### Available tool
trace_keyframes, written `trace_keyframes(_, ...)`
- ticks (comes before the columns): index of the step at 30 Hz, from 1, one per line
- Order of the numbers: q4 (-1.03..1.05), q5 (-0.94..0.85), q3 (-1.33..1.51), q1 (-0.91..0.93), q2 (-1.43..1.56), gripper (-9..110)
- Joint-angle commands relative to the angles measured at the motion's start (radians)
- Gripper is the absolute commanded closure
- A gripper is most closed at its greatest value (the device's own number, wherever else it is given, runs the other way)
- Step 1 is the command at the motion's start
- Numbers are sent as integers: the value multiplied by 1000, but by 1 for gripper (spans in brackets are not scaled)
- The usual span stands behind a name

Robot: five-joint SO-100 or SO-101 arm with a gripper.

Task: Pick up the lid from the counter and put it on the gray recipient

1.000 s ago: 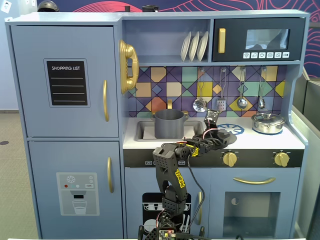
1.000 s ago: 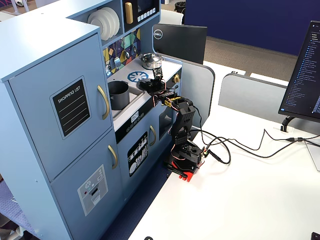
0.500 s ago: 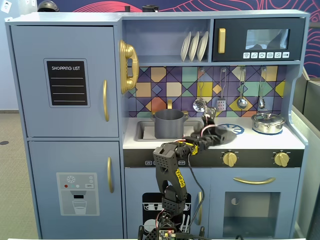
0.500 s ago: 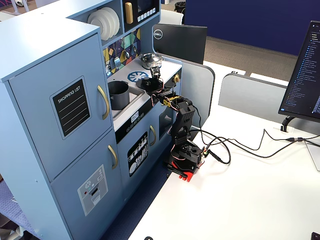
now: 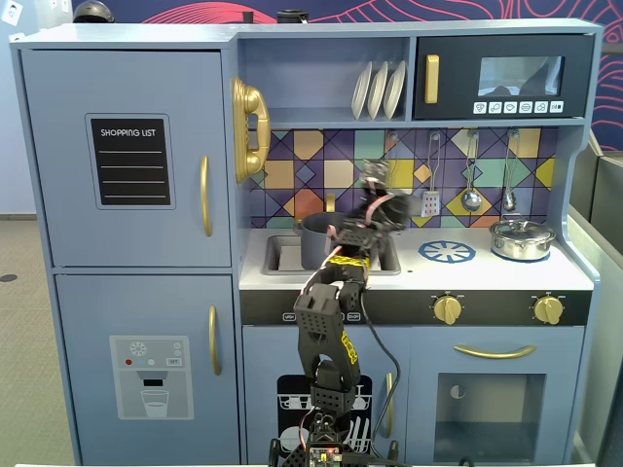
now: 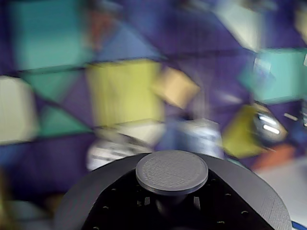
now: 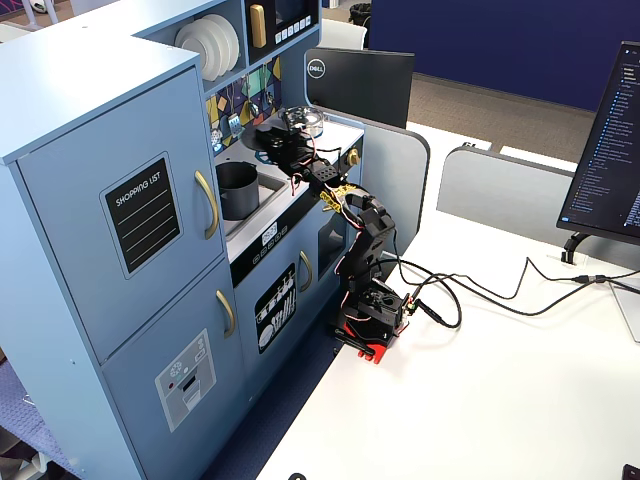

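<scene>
On the pale counter [image 5: 506, 275] of a blue toy kitchen, a sink sits left of a printed blue burner ring [image 5: 447, 251], and a shiny silver pot [image 5: 522, 237] with its own cover stands at the right end. The gray pot [image 5: 324, 240] stands in the sink, open at the top; in a fixed view it shows as a dark cylinder [image 7: 238, 190] beside the fridge door with its gold handle [image 7: 207, 203].

The black arm [image 5: 328, 331] rises from a white desk [image 7: 500, 400] in front of the kitchen and reaches over the counter edge. Its pincer [image 5: 375, 185] is pressed onto the lid [image 7: 268, 134], holding it in the air, tilted, above the right side of the sink and in front of the colored tile wall [image 5: 292, 161]. The lid is clear of the counter and of the gray pot. In the wrist view the lid [image 6: 240, 191] fills the lower part, its round knob [image 6: 171, 171] facing the camera, with the tiles blurred behind.

Ladles and a spatula hang on the wall above the burner, white plates [image 5: 378, 89] stand on a shelf, and a toy microwave [image 5: 506, 76] sits at upper right. On the desk, cables [image 7: 480, 295] run from the arm's red base toward a monitor [image 7: 610, 160] at the right edge; another dark screen [image 7: 360, 85] stands behind the kitchen.
</scene>
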Motion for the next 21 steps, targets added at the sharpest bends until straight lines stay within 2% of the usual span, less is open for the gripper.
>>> trace_keyframes(1,54,2,-91,-91,117,102)
trace_keyframes(11,115,-8,-51,-249,160,102)
trace_keyframes(21,80,-8,60,-287,193,102)
